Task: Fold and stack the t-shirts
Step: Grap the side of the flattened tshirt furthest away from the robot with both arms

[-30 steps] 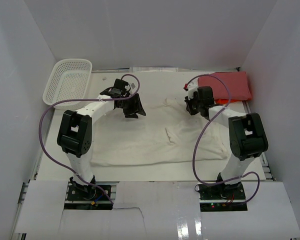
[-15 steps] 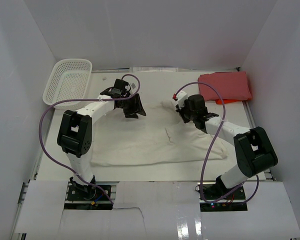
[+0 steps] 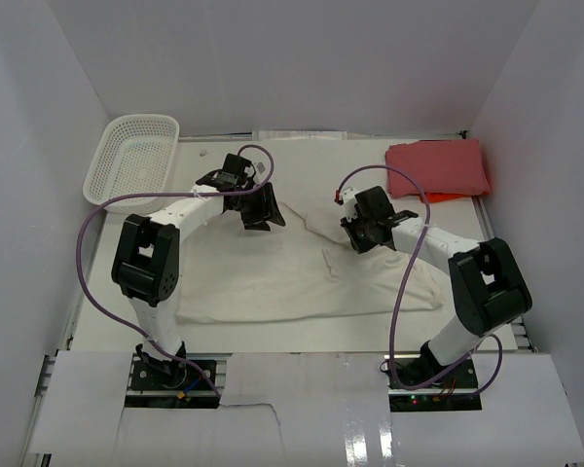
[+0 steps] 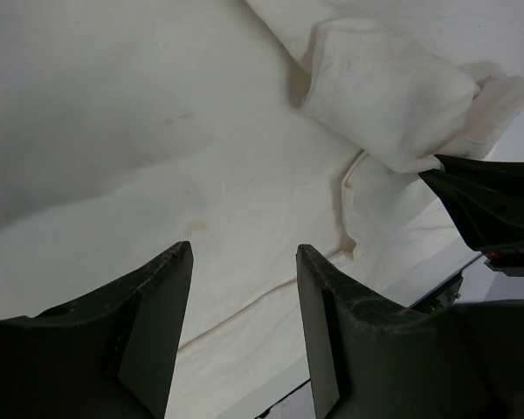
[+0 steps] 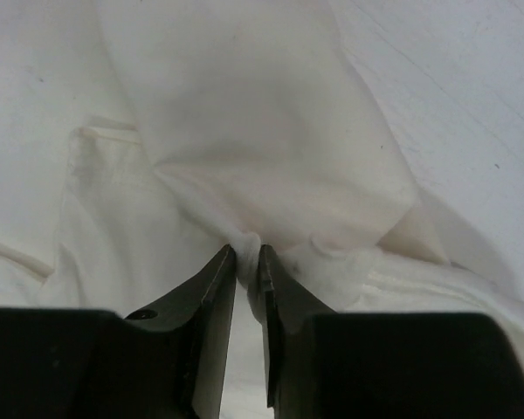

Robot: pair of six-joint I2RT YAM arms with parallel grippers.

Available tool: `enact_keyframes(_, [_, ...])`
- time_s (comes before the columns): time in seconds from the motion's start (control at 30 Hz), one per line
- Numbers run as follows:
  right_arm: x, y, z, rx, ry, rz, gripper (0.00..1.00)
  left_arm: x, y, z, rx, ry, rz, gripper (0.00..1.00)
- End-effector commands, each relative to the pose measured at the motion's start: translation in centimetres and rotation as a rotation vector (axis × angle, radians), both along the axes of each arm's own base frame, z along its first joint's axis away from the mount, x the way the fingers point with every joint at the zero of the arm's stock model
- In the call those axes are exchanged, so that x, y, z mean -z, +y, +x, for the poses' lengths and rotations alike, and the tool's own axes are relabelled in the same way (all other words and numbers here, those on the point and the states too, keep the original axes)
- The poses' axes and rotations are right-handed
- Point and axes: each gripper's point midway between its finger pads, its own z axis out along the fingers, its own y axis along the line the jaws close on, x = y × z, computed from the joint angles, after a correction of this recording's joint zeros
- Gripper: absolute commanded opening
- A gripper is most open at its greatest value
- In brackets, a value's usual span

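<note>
Halfway through a fold-and-stack job: the red t-shirt [image 3: 438, 167] lies folded into a neat block at the far right corner of the table [image 3: 302, 165], and by my reading that one is done. The cream-white t-shirt [image 3: 302, 282] is not. It sprawls across the middle of the table, wide and rumpled, with its near hem running roughly straight and its far right part gathered into a loose flap [image 3: 310, 220] turned in over the body.

From my seat at the controls, I judge the fold on this shirt to be barely begun. The flap has yet to be laid flat, the rest of the shirt needs folding, and then the stack with the red one has to be made.

The right gripper [image 5: 247, 257] sits at the flap's near edge, its jaws drawn to a narrow slit with a pinch of cream cloth bunched at the tips. The left gripper [image 4: 244, 262] hovers over the shirt's far left part, jaws wide apart and nothing between them, the cloth lying smooth below and the flap off to its right. A white mesh basket [image 3: 136, 161] stands at the far left corner, well apart from both shirts.
</note>
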Motion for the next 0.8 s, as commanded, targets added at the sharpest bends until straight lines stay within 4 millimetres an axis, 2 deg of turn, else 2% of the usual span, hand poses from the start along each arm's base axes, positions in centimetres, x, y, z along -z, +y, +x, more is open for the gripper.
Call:
enact_keyframes(0.0, [-1.5,-0.9,-0.1,0.106,-0.004,0.001,0.25,-1.3,-0.4,-0.1,0.026,-0.036,-0.016,0.62])
enact_keyframes(0.03, [-1.8,-1.4,0.2,0.136,-0.019,-0.015,0.27,-1.2,-0.4,-0.1,0.025,-0.035,-0.014,0.62])
enact_keyframes(0.07, [-2.2,-1.8,0.6,0.173,-0.036,-0.018,0.42,-1.3,-0.4,-0.1,0.025,-0.036,-0.015,0.62])
enact_keyframes(0.1, [-2.6,-2.0,1.0,0.227,-0.040,-0.006,0.47,-1.2,-0.4,0.0,0.025,-0.035,-0.014,0.62])
enact_keyframes(0.13, [-3.4,-1.4,1.3,0.214,-0.041,0.024,0.49,-1.3,-0.4,0.0,0.026,-0.037,-0.017,0.62])
enact_keyframes(0.17, [-3.9,-1.1,1.5,0.207,-0.041,0.050,0.57,-1.4,-0.4,0.0,0.027,-0.037,-0.018,0.62])
enact_keyframes(0.2, [-4.8,-0.6,2.0,0.208,-0.043,0.093,0.69,-1.4,-0.4,0.0,0.026,-0.037,-0.017,0.62])
enact_keyframes(0.3, [-6.5,1.3,2.3,0.169,-0.020,0.214,0.69,-1.5,-0.3,0.0,0.025,-0.039,-0.010,0.62])
enact_keyframes(0.4, [-7.3,1.8,4.0,0.189,-0.012,0.267,0.68,-1.5,-0.4,0.1,0.027,-0.039,-0.014,0.62])
enact_keyframes(0.43, [-7.2,1.9,5.2,0.217,0.002,0.285,0.67,-1.6,-0.5,0.1,0.028,-0.039,-0.018,0.62])
enact_keyframes(0.5, [-7.0,2.5,6.0,0.215,0.038,0.328,0.66,-1.5,-0.4,0.1,0.027,-0.039,-0.014,0.62])
enact_keyframes(0.53, [-6.0,2.8,6.4,0.226,0.076,0.342,0.67,-1.6,-0.4,0.1,0.027,-0.041,-0.015,0.62])
enact_keyframes(0.6, [-6.4,3.0,7.8,0.237,0.084,0.383,0.69,-1.5,-0.3,0.1,0.027,-0.042,-0.010,0.62])
enact_keyframes(0.7, [-4.1,3.3,9.4,0.257,0.150,0.395,0.72,-1.4,-0.4,0.1,0.029,-0.041,-0.010,0.62])
enact_keyframes(0.77, [-3.4,3.5,9.5,0.247,0.180,0.396,0.72,-1.2,-0.3,0.1,0.030,-0.038,-0.008,0.62])
